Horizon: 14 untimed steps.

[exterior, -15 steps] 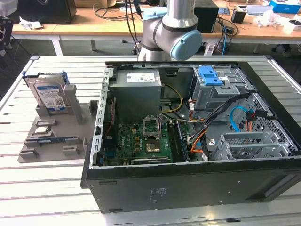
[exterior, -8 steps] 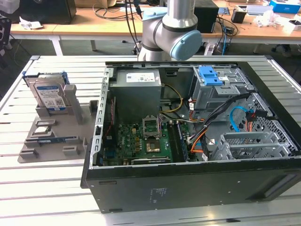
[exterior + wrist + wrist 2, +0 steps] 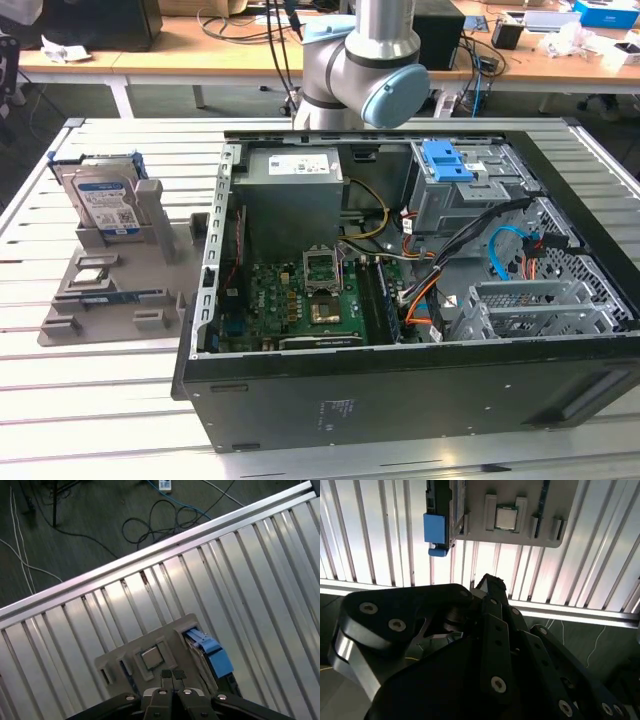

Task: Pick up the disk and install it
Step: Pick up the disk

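Observation:
The disk (image 3: 105,200) stands upright on its edge in a grey holder (image 3: 110,290) on the slatted table, at the exterior view's left of the open computer case (image 3: 400,270). Its white-and-blue label faces the camera, and a blue carrier frame runs along its sides. In the first wrist view my gripper (image 3: 173,676) hangs above the holder (image 3: 172,637) with its fingertips pressed together and nothing between them. The disk (image 3: 212,652) lies just beside them, seen edge-on. In the second wrist view the disk's blue carrier (image 3: 436,530) shows beyond the gripper's black linkage.
A small square processor chip (image 3: 150,656) sits in the holder near the disk. Inside the case are a grey power supply (image 3: 295,190), the motherboard (image 3: 300,300), a blue-latched drive bay (image 3: 447,160) and loose cables (image 3: 500,255). The arm's elbow (image 3: 360,60) stands behind the case.

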Each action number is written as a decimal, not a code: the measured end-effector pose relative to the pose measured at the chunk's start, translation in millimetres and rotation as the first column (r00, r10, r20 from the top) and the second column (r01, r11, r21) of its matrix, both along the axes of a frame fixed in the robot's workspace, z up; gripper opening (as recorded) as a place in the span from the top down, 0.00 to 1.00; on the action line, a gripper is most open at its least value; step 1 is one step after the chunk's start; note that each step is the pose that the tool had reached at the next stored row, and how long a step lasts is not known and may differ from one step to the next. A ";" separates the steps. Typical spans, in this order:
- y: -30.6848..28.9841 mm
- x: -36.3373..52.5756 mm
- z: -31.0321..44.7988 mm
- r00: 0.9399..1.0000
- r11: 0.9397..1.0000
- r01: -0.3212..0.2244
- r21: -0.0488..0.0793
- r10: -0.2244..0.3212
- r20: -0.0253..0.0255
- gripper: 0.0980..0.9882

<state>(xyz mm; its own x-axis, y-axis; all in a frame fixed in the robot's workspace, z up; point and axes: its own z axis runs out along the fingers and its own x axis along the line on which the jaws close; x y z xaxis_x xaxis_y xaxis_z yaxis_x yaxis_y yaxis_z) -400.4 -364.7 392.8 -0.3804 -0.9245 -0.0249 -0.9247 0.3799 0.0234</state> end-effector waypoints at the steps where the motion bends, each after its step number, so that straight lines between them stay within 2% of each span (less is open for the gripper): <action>1: 0.0 0.0 0.0 1.000 1.000 -0.010 0.000 0.010 0.000 0.99; 5: 0.0 0.0 0.0 0.998 0.998 -0.062 0.000 0.062 0.000 0.99; 6: 0.0 0.0 0.0 0.995 0.995 -0.095 0.000 0.095 0.000 0.99; 14: 0.0 0.0 0.0 0.985 0.985 -0.175 0.000 0.175 0.000 0.99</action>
